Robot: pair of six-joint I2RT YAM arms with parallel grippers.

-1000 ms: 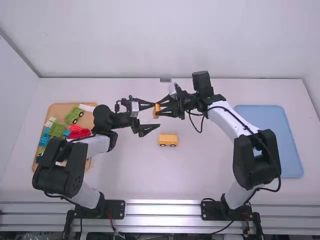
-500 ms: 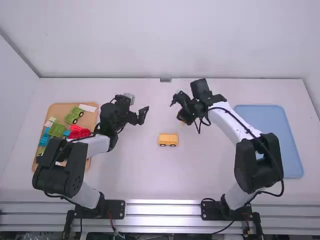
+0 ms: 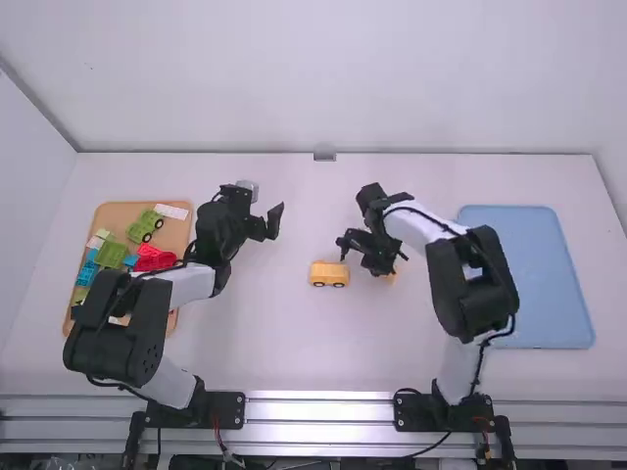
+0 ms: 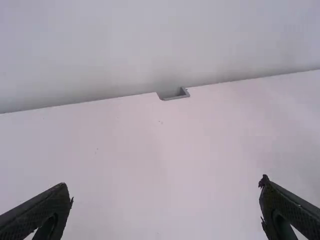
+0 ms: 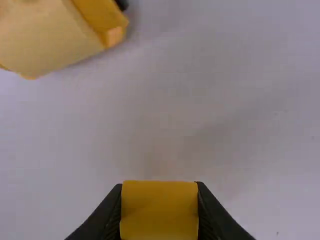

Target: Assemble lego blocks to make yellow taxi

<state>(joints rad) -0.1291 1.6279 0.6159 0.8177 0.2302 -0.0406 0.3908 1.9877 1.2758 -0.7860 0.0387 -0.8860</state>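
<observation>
The yellow wheeled block (image 3: 330,274) stands on the worktop (image 3: 265,333). Just to its right, the right pincer (image 3: 383,266) is clamped on a smaller yellow block (image 5: 159,210). The left pincer (image 3: 266,215), fingers wide apart, is left of the wheeled block and farther from the arm bases. Well left of that block lies a tan tray (image 3: 120,211) of coloured blocks (image 3: 111,255); well right, a blue tray (image 3: 539,284).
</observation>
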